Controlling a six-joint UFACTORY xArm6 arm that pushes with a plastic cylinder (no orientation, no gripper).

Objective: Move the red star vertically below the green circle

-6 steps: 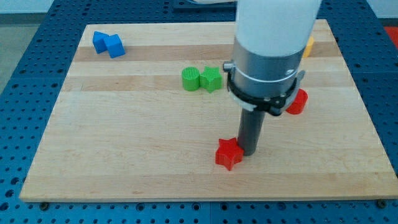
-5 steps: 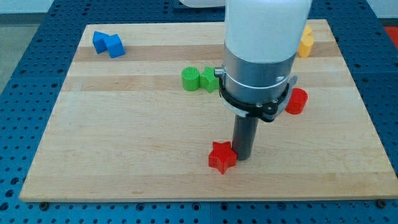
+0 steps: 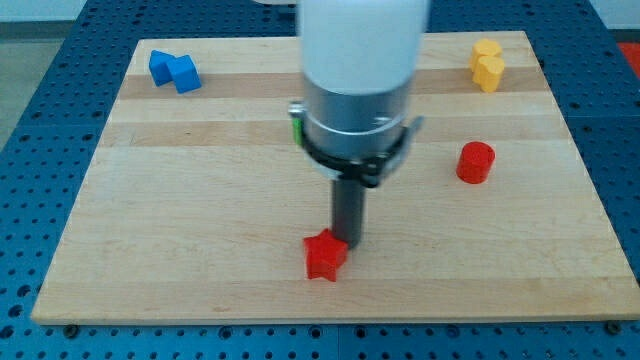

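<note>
Red star: near the board's bottom edge, a little left of centre, touching my tip on its upper-right side. No gripper fitted, so nothing to report as apart or together; the rod only pushes.

Items, from the view's left to right:
- Two blue blocks, a triangle and a cube, close together, top-left corner of the wooden board, well apart from everything else.
- Green circle: almost wholly hidden behind the arm's body; only a green sliver shows at the arm's left edge, so I cannot fix its exact place.
- Red star and tip, as above.
- Red cylinder, right of the arm, standing apart.
- Yellow block, top-right corner.

Step in hand, as I judge it: sliding the star leftward along the bottom to line it up under the green circle. It looks close to that column. Next move calls for a short, gentle nudge left, then backing off so I can check alignment.
</note>
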